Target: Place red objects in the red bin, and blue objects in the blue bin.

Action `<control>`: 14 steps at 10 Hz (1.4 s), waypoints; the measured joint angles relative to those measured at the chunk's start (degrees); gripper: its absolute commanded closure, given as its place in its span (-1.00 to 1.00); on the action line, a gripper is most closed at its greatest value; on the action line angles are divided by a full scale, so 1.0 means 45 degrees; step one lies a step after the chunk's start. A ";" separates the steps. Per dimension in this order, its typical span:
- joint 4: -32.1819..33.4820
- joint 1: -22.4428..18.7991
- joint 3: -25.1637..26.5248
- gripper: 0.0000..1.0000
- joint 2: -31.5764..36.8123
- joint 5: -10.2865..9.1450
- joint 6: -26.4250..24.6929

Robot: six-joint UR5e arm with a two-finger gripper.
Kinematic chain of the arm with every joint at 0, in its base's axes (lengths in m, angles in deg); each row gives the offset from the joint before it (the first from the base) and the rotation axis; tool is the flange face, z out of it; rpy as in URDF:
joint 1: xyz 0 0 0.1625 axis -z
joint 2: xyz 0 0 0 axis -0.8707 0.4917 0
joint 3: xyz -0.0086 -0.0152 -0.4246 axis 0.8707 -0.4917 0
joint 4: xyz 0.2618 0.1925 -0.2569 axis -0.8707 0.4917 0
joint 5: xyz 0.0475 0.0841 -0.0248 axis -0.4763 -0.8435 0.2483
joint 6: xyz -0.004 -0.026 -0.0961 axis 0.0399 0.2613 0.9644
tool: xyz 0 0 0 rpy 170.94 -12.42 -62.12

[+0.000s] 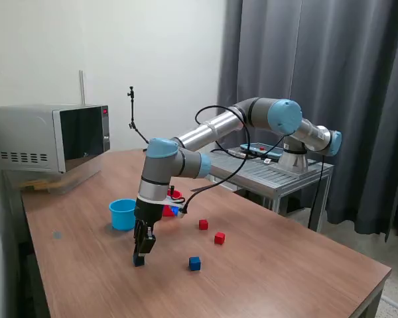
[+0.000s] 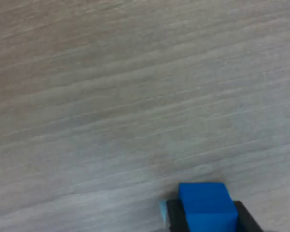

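Note:
My gripper [image 1: 142,256] is down at the wooden table, in front of the light blue bin [image 1: 123,214]. In the wrist view a dark blue cube [image 2: 205,207] sits between the two dark fingers [image 2: 174,217], which press against both of its sides. The same blue cube [image 1: 138,261] shows at the fingertips in the exterior view, at or just above the tabletop. A second blue cube [image 1: 194,264] lies to the exterior view's right. Two red cubes [image 1: 203,224] [image 1: 219,238] lie beyond it. The red bin [image 1: 175,197] is mostly hidden behind the arm.
A microwave [image 1: 50,136] stands at the back on the exterior view's left. A metal rack [image 1: 278,171] holding the arm's base borders the table at the back right. The table's front edge [image 1: 358,291] runs close on the right.

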 measured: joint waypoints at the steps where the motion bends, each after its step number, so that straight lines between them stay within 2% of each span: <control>1: -0.0001 0.0000 0.0003 1.00 0.0000 0.0000 0.0000; 4: -0.0003 0.0000 -0.0044 1.00 0.0059 0.0011 -0.0001; 7: -0.0003 0.0004 0.0211 1.00 0.0903 0.0079 -0.0001; 9: 0.0008 0.0047 0.0734 1.00 0.1575 0.0243 -0.0005; 11: 0.0068 0.0207 0.1514 1.00 0.2279 0.0621 -0.0021; 14: 0.0109 0.0783 0.2736 1.00 0.3143 0.0867 -0.0058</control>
